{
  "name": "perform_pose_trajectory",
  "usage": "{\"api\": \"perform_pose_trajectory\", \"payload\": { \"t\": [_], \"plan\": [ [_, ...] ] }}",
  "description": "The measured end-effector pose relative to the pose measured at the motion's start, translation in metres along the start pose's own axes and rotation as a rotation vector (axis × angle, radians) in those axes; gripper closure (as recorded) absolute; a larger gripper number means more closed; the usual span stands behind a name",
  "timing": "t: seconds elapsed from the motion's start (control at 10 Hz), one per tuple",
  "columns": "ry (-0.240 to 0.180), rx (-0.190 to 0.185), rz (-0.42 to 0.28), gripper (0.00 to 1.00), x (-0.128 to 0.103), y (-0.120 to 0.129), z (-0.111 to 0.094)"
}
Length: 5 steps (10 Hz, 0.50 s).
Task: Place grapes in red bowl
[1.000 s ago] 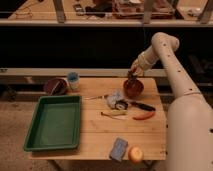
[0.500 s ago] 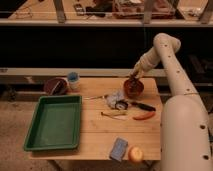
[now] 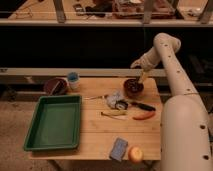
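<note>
You'll find the grapes (image 3: pixel 132 86) as a dark mass inside the red bowl (image 3: pixel 134 88), at the counter's (image 3: pixel 95 130) two-o'clock corner. The gripper (image 3: pixel 142 77) hangs just above the bowl's one-o'clock rim; its fingers stand part open, but you cannot tell whether they hold anything. At the bowl's seven o'clock lies a green tray (image 3: pixel 54 122).

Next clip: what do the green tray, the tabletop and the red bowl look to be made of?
The green tray looks like moulded plastic: uniform colour, rounded raised rim, faint sheen. The tabletop appears to be light wood, with plank seams and a matte finish. The red bowl, right under the end effector, is smooth and dark inside; plastic or glazed ceramic, hard to say.
</note>
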Motion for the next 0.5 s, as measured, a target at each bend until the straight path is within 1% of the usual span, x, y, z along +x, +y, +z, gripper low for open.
{"api": "perform_pose_trajectory", "payload": {
  "t": [0.5],
  "plan": [
    [0.0,0.0,0.0,0.27,0.0003,0.0001,-0.0002]
  ]
}}
